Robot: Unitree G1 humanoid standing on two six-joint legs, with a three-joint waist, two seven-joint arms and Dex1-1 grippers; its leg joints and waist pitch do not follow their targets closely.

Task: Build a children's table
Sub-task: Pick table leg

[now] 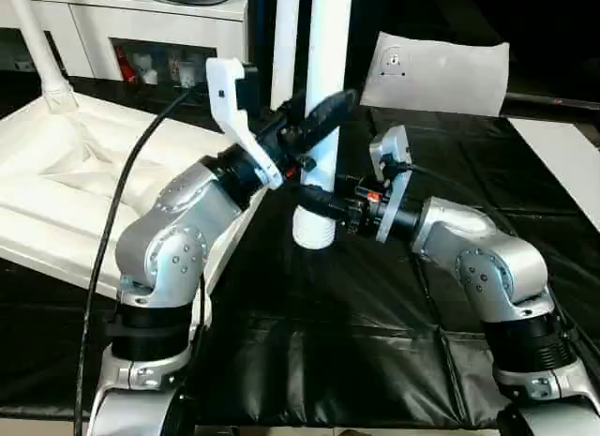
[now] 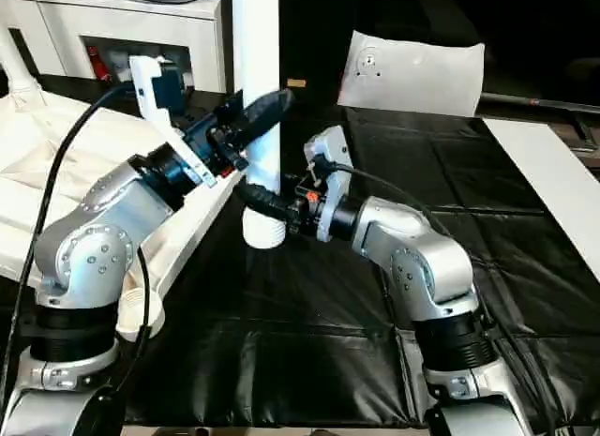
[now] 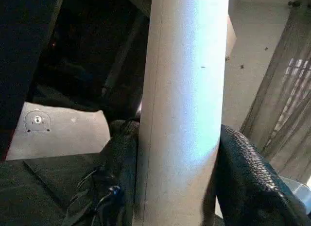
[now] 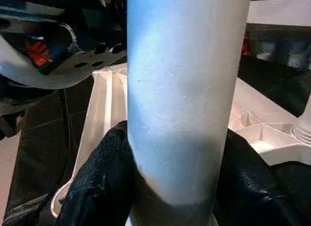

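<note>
Nearest the robot, the black mat (image 1: 356, 361) lies bare and wrinkled between the two silver forearms, with open room across its front and out toward the right, where a white strip (image 1: 562, 159) runs along the mat's right edge.

Above that bare patch both arms meet on one white tube leg (image 1: 323, 108), which stands upright with its ridged lower end (image 1: 314, 232) hanging just over the mat, beside the tabletop's near right edge. The right gripper (image 1: 323, 203) is clenched around the leg low down, close to the ridged end; in the right wrist view its two black fingers (image 4: 97, 187) press against both sides of the tube. The left gripper (image 1: 314, 127) grasps the same leg higher up, one black finger crossing the front of the tube, and the left wrist view shows its fingers (image 3: 252, 182) tight against either side.

To the left the white tabletop (image 1: 84, 183) rests upside down, ribbed underside up, its long near edge running diagonally past the left forearm. One leg (image 1: 37, 52) already stands in the far left corner socket (image 1: 58, 100).

At the mat's far edge a flat white sheet (image 1: 441, 75) with a small hole stands upright, well apart from the grippers. Behind the tabletop stands a white cabinet (image 1: 141, 33) with glass doors.
</note>
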